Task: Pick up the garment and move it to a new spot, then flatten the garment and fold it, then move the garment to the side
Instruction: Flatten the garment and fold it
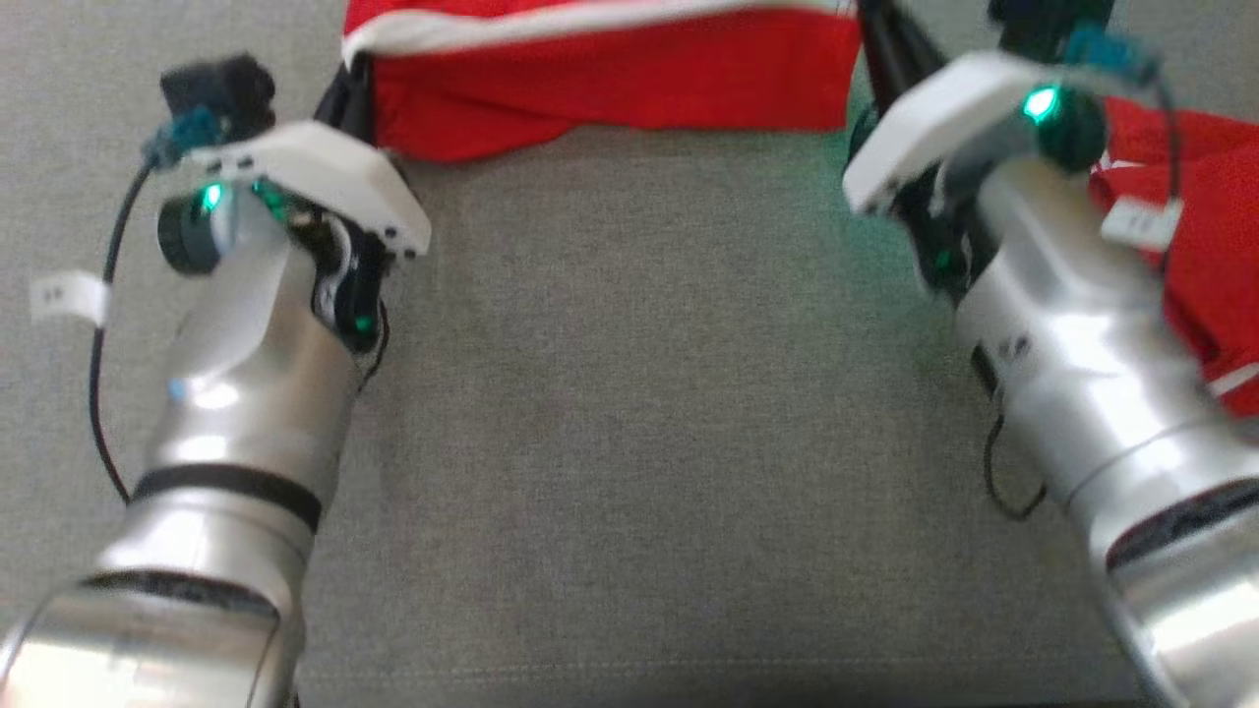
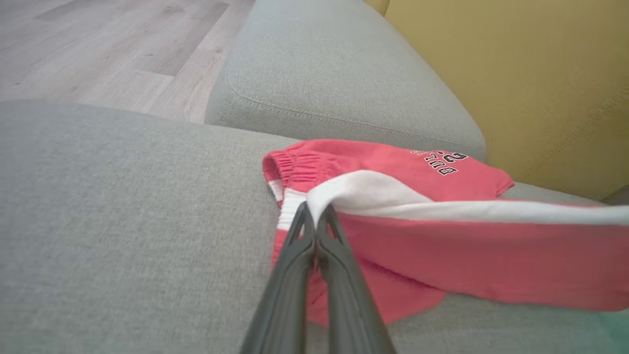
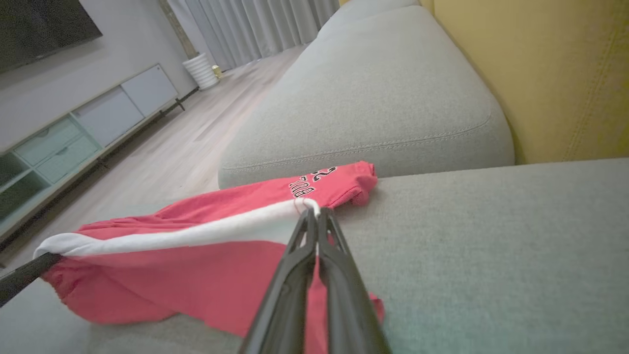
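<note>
The garment [image 1: 610, 79] is a pair of red shorts with a white side stripe and black lettering. It hangs stretched between my two grippers, its lower part sagging onto the grey sofa seat [image 1: 649, 413]. My left gripper [image 2: 314, 212] is shut on the white stripe beside the gathered waistband of the garment [image 2: 442, 255]. My right gripper [image 3: 314, 215] is shut on the other end of that stripe, near the lettering on the garment [image 3: 196, 275]. In the head view the left gripper [image 1: 344, 93] and the right gripper [image 1: 878, 54] pinch the cloth's two ends, and more red cloth lies behind the right forearm.
A second grey seat cushion [image 2: 334, 78] adjoins this one, with the yellow backrest [image 2: 530, 73] behind it. Wooden floor [image 3: 196, 128] runs past the sofa's edge towards a low cabinet [image 3: 73, 142] and curtains [image 3: 255, 24]. Cables hang off both wrists.
</note>
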